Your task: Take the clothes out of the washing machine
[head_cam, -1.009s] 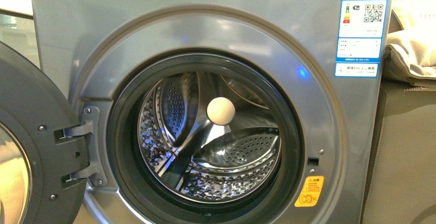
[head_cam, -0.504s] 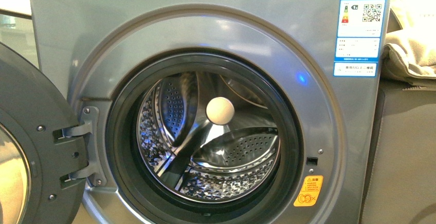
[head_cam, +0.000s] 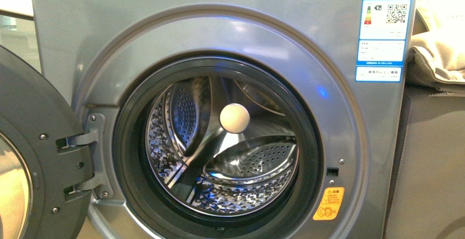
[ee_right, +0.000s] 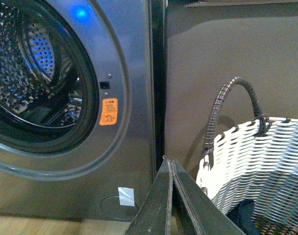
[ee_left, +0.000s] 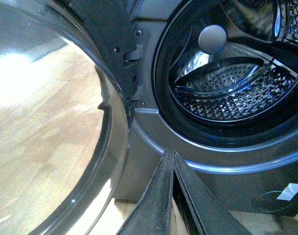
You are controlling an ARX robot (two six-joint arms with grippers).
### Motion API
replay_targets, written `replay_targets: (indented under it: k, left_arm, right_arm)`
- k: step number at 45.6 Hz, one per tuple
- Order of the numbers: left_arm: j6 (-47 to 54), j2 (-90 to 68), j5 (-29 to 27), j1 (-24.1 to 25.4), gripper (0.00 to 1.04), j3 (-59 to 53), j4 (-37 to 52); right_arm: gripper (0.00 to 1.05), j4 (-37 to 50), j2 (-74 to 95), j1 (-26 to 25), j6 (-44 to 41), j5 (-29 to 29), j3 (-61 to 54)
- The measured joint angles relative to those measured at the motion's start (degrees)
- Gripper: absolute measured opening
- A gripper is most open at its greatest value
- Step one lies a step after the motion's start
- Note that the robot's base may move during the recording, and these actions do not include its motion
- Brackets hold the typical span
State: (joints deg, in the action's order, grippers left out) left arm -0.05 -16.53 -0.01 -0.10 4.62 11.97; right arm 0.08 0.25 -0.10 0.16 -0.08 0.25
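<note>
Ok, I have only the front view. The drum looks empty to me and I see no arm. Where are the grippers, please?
Observer: Both are low in front of the washing machine. The left gripper is shut, its fingers pressed together, and it points at the panel below the door opening.
Operator: And the right one?
Observer: The right gripper is shut too and holds nothing.
Operator: What stands low at the right of the machine? My view cuts it off.
Observer: A white woven basket with a dark handle. The clothes seem to lie inside it: something dark shows there, but only a small part of it.
</note>
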Motion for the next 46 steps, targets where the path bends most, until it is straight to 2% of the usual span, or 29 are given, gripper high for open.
replay_targets:
  k: [18,23,46]
  left_arm:
    - [0.0,6.84,0.0,0.0,0.04,-3.32,-2.91]
    - [-0.02,14.67,0.0,-0.02,0.04,-4.11,-11.58]
    - [-0.02,16.28,0.0,-0.02,0.04,-4.11,-11.93]
  right_arm:
    - [0.02,-0.04,0.0,0.0,0.0,0.02,0.0]
    - [0.02,-0.04,0.0,0.0,0.0,0.02,0.0]
    - [0.02,-0.04,0.0,0.0,0.0,0.02,0.0]
